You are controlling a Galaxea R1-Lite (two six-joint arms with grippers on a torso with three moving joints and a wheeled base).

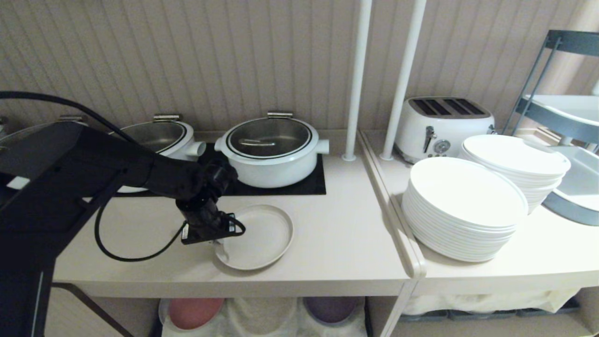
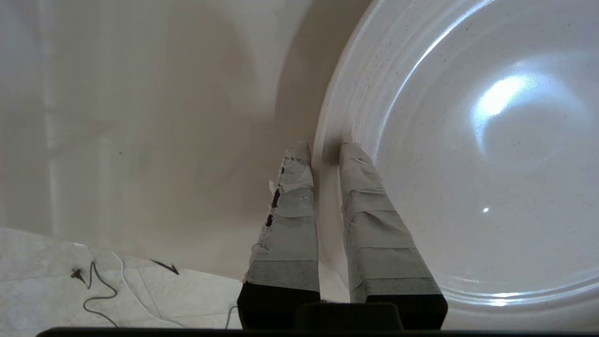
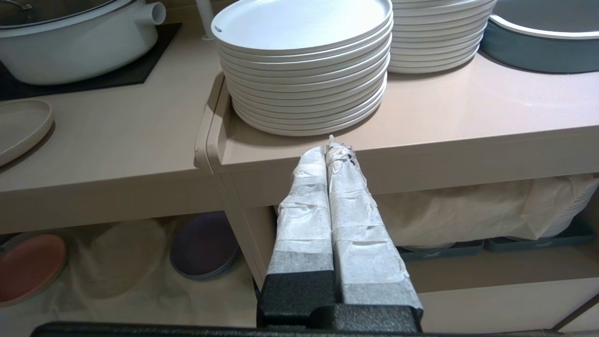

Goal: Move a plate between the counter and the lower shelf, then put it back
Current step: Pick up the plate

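The small cream plate point(image 1: 257, 236) lies flat on the counter point(image 1: 337, 243), in front of the white pots. My left gripper point(image 1: 223, 250) reaches down from the left onto the plate's near-left rim. In the left wrist view its taped fingers point(image 2: 292, 187) straddle the rim of the plate point(image 2: 468, 164), one outside and one inside, shut on it. My right gripper point(image 3: 330, 150) hangs parked in front of the cabinet, fingers pressed together and empty. The lower shelf point(image 1: 262, 318) with its white cloth shows under the counter.
Two white lidded pots point(image 1: 271, 150) stand on a black panel point(image 1: 309, 185) behind the plate. Large white plate stacks point(image 1: 463, 206) and a toaster point(image 1: 442, 124) sit on the right-hand surface. A pink plate point(image 1: 194, 312) and a purple plate point(image 1: 330, 309) lie on the lower shelf.
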